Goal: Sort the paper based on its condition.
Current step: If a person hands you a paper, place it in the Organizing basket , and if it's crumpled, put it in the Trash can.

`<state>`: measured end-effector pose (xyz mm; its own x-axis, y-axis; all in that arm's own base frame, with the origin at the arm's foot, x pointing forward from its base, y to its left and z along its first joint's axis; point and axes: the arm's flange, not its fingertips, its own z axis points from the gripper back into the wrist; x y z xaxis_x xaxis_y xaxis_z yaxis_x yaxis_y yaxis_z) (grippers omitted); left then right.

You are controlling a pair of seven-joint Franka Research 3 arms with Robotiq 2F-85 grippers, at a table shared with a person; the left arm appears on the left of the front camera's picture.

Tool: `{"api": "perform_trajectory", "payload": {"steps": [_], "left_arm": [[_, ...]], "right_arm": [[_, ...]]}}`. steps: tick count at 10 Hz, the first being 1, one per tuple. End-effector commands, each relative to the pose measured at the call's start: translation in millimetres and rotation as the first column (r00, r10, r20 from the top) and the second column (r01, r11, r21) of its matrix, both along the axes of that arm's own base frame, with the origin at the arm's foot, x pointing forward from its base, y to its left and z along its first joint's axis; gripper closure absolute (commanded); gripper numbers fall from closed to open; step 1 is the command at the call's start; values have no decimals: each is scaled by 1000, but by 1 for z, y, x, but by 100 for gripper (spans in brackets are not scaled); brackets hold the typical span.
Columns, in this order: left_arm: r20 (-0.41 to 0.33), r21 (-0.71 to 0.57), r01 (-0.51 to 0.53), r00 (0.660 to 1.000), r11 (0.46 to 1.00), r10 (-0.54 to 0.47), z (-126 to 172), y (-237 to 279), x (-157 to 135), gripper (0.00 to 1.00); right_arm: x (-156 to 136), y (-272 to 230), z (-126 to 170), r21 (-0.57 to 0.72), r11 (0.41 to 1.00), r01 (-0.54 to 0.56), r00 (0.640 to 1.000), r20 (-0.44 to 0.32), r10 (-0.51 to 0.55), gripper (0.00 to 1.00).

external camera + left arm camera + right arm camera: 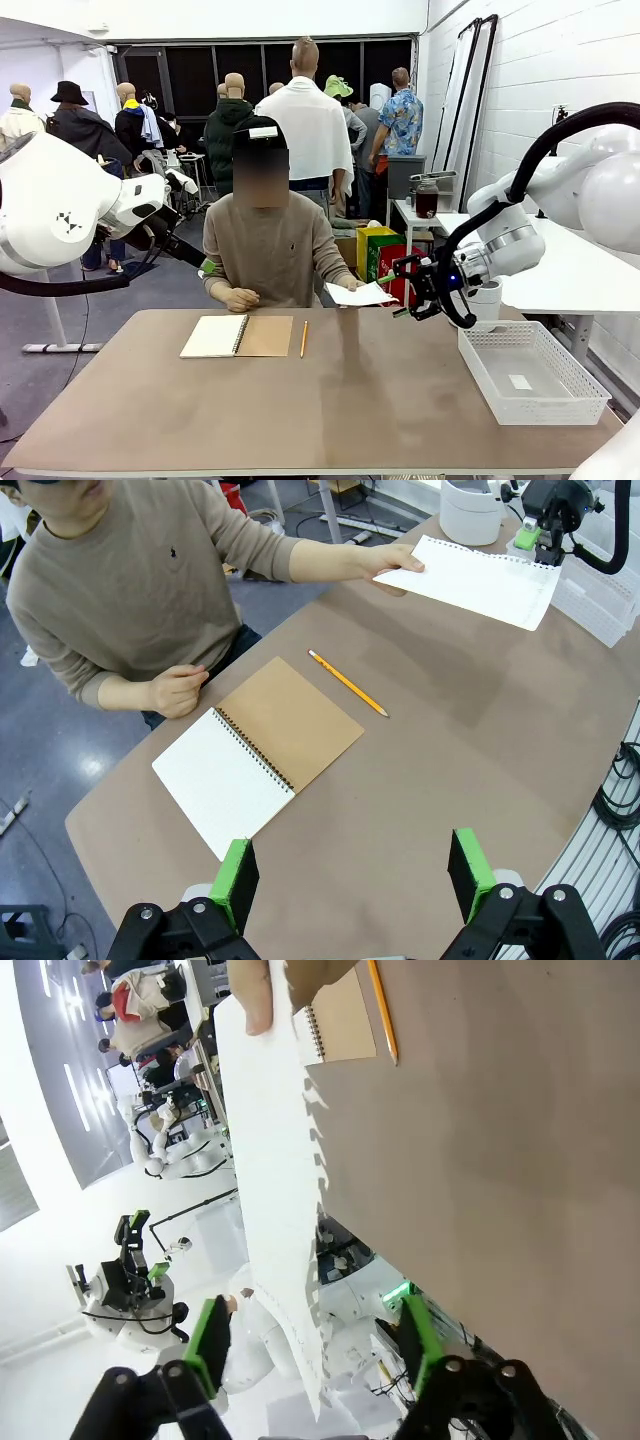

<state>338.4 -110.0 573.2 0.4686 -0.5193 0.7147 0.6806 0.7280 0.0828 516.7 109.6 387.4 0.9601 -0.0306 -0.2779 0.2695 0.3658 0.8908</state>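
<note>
Right of notebook [237, 336]: paper [360, 294] held out in hand [395, 560], ragged edge between right gripper's [312, 1338] spread fingers, unpinched. Near side of notebook: left gripper [355, 875] released, empty.

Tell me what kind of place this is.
Probably a robotics lab or workshop: a white left arm and right arm flank a brown table, a person across it holds a sheet of paper out to the right claw, and the floor is bare grey.
</note>
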Motion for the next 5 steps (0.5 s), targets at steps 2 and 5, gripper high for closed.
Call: {"api": "perform_trajectory", "payload": {"steps": [2,5], "left_arm": [[-4,-5,4,1000,1000,-4,0,1,0,0],[-4,-5,4,1000,1000,-4,0,1,0,0]], "right_arm": [[8,-1,1,23,999,46,998,-36,-45,55],[9,-1,1,49,997,56,998,-29,-55,100]]}}
